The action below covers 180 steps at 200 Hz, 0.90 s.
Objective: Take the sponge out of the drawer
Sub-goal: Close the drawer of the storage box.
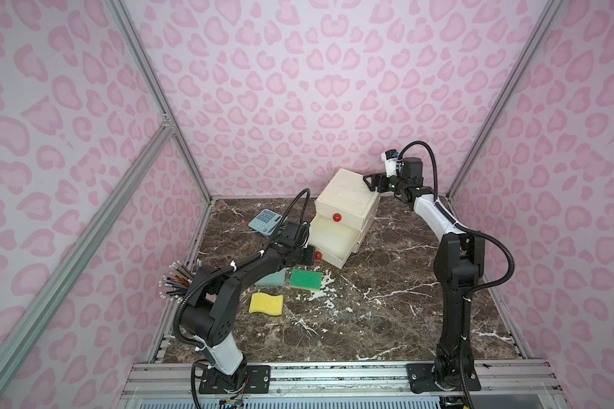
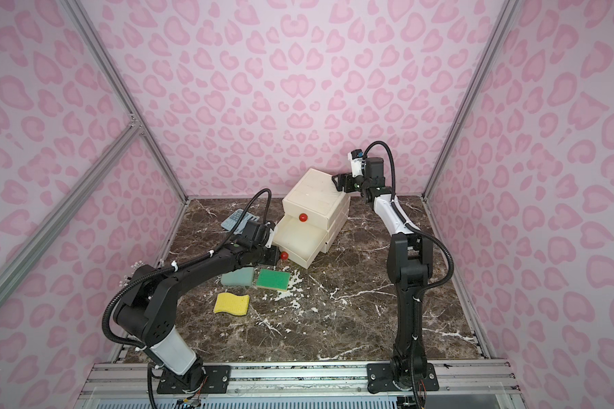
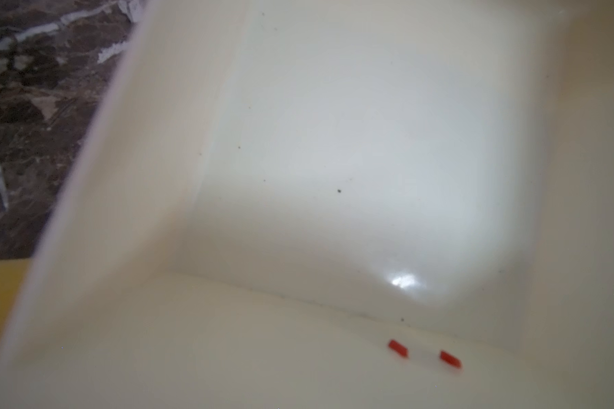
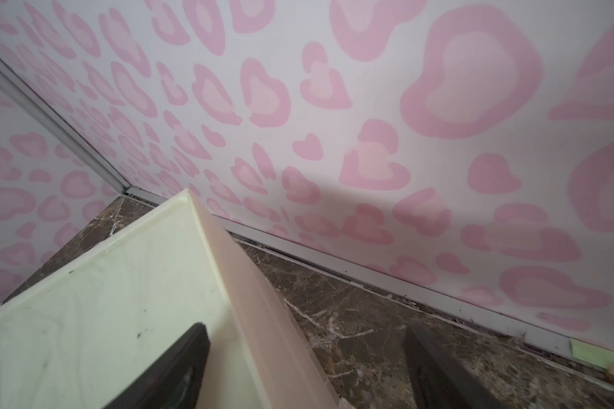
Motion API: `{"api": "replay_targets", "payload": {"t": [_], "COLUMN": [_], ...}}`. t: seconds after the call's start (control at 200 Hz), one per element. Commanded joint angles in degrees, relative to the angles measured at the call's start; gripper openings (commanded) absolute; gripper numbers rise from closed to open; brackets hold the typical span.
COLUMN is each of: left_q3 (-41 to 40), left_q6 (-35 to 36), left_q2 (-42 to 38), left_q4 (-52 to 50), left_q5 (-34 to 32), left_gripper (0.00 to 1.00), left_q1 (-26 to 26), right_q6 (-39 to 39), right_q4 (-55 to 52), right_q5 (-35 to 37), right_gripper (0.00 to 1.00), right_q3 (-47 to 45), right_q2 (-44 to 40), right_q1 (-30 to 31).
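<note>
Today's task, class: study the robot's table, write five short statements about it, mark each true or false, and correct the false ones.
1. The open drawer has nothing in it. True.
2. Three sponges lie on the table: the yellow sponge, the green sponge and the teal sponge. True.
3. The calculator sits on top of the drawer unit. False: it lies on the table beside the unit.
4. The right gripper is shut. False: its jaws stand apart, astride the unit's top edge.
5. The upper drawer is pulled out. False: it is shut; the one below it is out.
</note>
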Motion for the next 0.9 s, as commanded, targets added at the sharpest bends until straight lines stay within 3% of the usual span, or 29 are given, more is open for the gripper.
{"api": "replay_targets", "payload": {"t": [0.0,0.625,0.895], "left_q3": [2.72,21.61,20.85], "left_q6": [1.05,-0.45,-4.0], "left_q2": [1.7,16.7,18.7], "left_q4": [1.66,6.04,14.63], "left_q5": [0.88,6.64,9.44], "left_gripper": [0.29,0.28,0.27], "left_q1": [0.08,1.11,0.91], "right_q6": [-2.81,-4.22,-4.74], "right_q4": [-5.53,-1.87,-2.96], "right_q5": [-5.41,-2.0,-0.14], "right_gripper": [0.86,0.83,0.83], "right_q3": [0.0,-14.69,-17.59], "right_q2": [1.17,-6.27,-8.86], "right_q1": [0.18,1.76,1.85]}}
